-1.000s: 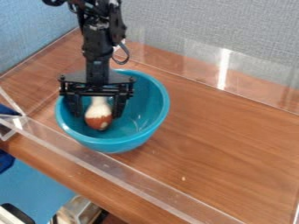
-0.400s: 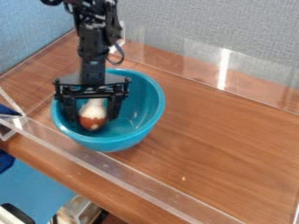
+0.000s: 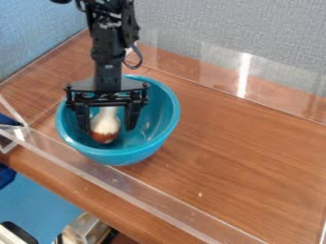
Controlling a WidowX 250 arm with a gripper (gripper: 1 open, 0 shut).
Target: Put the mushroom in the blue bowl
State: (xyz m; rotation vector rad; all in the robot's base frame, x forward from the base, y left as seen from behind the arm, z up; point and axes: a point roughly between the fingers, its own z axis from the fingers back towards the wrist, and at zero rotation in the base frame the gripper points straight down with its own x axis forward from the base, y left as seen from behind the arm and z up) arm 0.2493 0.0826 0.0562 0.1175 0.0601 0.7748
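Slightly leftward is how the blue bowl (image 3: 156,131) has slid since the first frame, while the claw (image 3: 107,115) and the mushroom (image 3: 106,125) have swung a touch left and come back right. Left of the bowl, at the picture's edge, sits a dark blue thing (image 3: 7,176), too cropped to name. Inside the bowl, toward its left half, comes one finger of the claw, then the mushroom, then the other finger; the claw stands wide, its fingers spread on either side of the pale stem. The mushroom is in the bowl, reddish cap low and stem up; whether a finger brushes it, I cannot tell. Right of the bowl stretches the wooden worktop (image 3: 242,162), with the grey wall (image 3: 230,33) behind. The step in hand looks like the release, with the placing itself seemingly done. What the next move calls for is a straight lift out of the bowl, fingers kept apart, clear of both stem and rim, so that neither mushroom nor bowl gets dragged along.
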